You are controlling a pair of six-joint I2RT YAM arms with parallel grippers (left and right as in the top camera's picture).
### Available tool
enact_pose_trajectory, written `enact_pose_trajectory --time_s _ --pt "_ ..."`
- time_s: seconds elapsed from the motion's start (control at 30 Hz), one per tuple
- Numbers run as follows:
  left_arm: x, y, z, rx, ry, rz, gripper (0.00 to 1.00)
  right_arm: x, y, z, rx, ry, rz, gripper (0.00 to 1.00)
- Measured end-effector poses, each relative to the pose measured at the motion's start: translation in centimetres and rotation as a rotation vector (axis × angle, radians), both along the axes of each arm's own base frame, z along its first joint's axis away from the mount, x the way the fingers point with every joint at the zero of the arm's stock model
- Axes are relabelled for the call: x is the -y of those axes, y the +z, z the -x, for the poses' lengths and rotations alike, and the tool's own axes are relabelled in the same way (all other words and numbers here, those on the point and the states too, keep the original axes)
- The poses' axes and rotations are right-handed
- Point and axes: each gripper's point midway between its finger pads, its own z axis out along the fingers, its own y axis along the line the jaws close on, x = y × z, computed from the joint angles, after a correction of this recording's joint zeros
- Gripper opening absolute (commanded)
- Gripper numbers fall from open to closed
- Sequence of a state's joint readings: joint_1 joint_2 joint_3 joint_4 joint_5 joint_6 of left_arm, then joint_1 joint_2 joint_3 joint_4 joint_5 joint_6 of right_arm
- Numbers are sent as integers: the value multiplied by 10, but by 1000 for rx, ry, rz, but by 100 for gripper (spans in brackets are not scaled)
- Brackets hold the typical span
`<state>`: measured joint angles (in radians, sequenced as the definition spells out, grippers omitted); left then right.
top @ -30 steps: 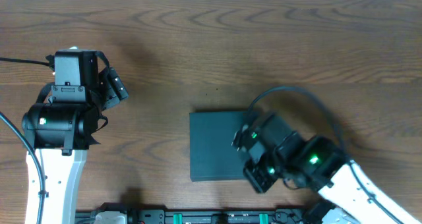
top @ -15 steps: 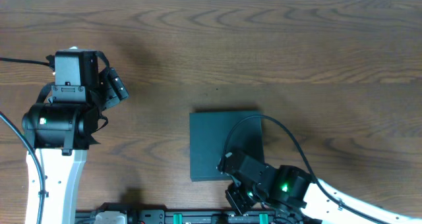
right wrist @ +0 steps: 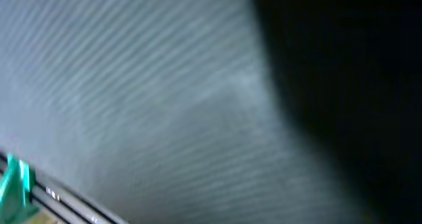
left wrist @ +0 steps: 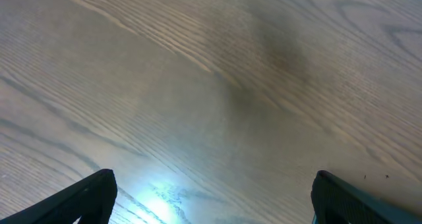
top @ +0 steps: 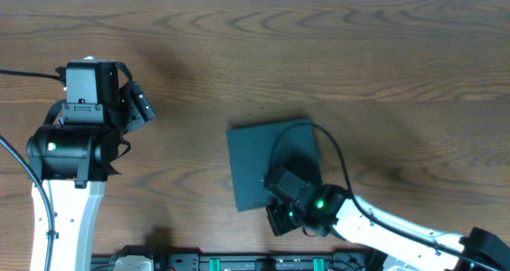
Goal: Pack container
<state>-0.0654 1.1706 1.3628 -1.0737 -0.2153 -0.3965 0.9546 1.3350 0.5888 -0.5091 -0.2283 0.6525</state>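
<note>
The container (top: 259,161) is a dark teal-black flat box, lid shut, lying a little askew on the wooden table near the front middle. My right gripper (top: 277,202) is low at the box's front right corner, over its edge; the overhead view does not show its fingers clearly. The right wrist view holds mostly a blurred grey-teal surface (right wrist: 151,112) pressed close to the lens, with no fingers visible. My left gripper (top: 140,107) hovers at the far left, away from the box, open and empty; in the left wrist view (left wrist: 211,201) its fingertips (left wrist: 89,196) stand wide apart over bare wood.
The table's far edge runs along the top of the overhead view. A dark rail (top: 239,263) with green clips lies along the front edge, just below the right arm. A black cable (top: 335,155) loops from the right arm over the box's right side.
The right arm swung from the box's right side down and round to its front edge. The box has shifted slightly toward the far side and turned a little.
</note>
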Motion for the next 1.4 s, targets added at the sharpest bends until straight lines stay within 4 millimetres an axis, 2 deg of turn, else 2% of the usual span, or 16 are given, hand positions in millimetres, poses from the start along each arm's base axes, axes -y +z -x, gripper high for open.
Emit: enact_pose_trajectory --time_s 0.2,0.3,0.6,0.93,1.13,1.4 --pt "0 0 0 0 0 0 95 10 1 -29 19 -103 -5 1" --pt "0 0 0 0 0 0 95 6 2 -44 44 -129 -23 1" --pt "0 0 0 0 0 0 95 -37 5 -80 96 -121 -140 1" --pt "0 0 0 0 0 0 95 -79 37 -128 225 -133 -293 2" --pt "0 0 0 0 0 0 95 -81 32 -138 232 -147 -298 1" --pt "0 0 0 0 0 0 95 -70 30 -160 268 -206 -287 1"
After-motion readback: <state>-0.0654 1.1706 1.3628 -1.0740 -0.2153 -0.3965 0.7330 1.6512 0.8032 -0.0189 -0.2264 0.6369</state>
